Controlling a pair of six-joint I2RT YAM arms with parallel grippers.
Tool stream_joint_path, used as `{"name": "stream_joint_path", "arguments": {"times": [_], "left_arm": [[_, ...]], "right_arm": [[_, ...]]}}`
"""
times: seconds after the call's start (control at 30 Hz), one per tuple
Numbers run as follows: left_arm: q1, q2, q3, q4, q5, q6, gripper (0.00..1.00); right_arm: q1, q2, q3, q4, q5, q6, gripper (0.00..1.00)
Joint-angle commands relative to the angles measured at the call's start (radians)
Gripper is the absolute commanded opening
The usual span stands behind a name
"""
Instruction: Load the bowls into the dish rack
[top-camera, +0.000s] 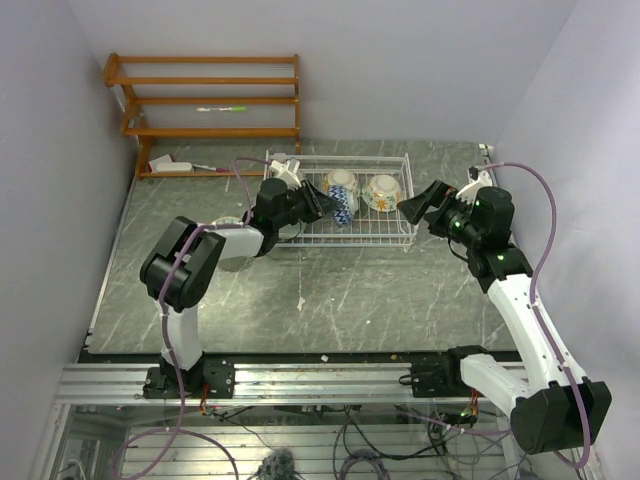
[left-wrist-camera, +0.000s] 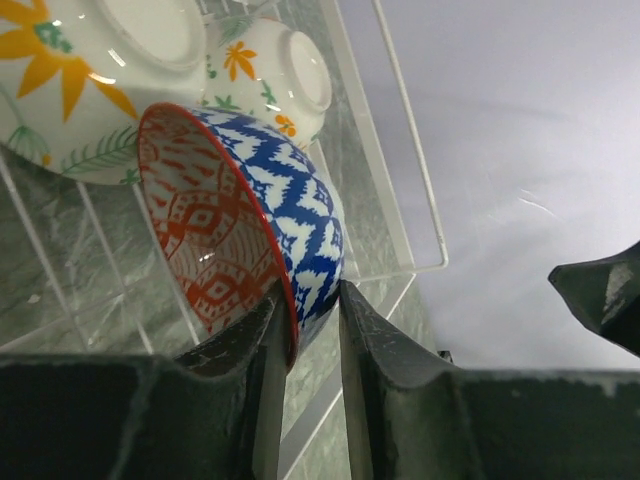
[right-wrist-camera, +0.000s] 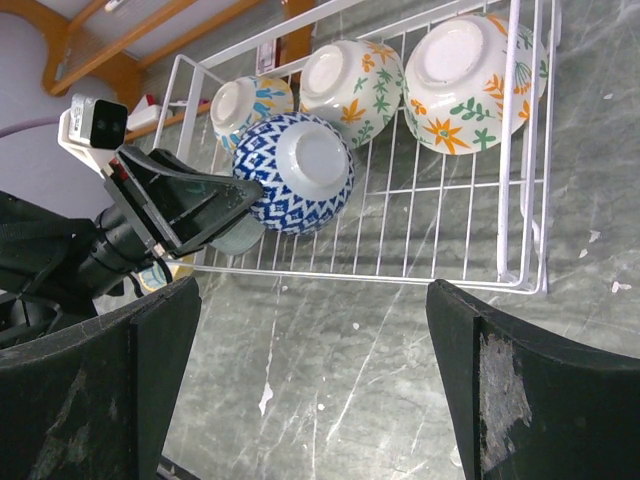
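Left gripper (left-wrist-camera: 305, 310): clamped on the rim of the blue zigzag bowl (left-wrist-camera: 290, 210), one finger inside, one outside. The bowl is tipped on edge, mouth toward that gripper, foot to the right, over the middle of the dish rack (right-wrist-camera: 440, 215). You cannot tell whether it touches the wire.

Back row: blue-leaf bowl (right-wrist-camera: 255, 100), orange-flower bowl (right-wrist-camera: 350, 80), larger floral bowl (right-wrist-camera: 470, 70).

Right gripper (right-wrist-camera: 315, 350): spread wide, empty, off the rack's right end.

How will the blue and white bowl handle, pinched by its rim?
Glossy glaze suggests the blue and white bowl could slip in the left end effector's rim pinch. Held on edge over the dish rack, its round wall may roll or tip once released. Might chip against the floral bowls.
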Motion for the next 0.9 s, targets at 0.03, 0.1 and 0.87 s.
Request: {"name": "stream_joint_path", "arguments": {"times": [0.03,0.1,0.87], "left_arm": [[0.019,-0.007,-0.044,-0.17,-0.095,0.094,0.37],[0.021,-0.013,-0.053,-0.17,-0.101,0.096,0.38],[0.042,-0.13,-0.079,-0.378,-0.219,0.2,0.59]], "right_arm": [[-0.011,0.006,-0.021,0.034,-0.02,0.003,0.96],[-0.01,0.007,-0.023,0.036,-0.021,0.004,0.96],[-0.011,0.012,-0.052,0.066,-0.038,0.019,0.96]]}}
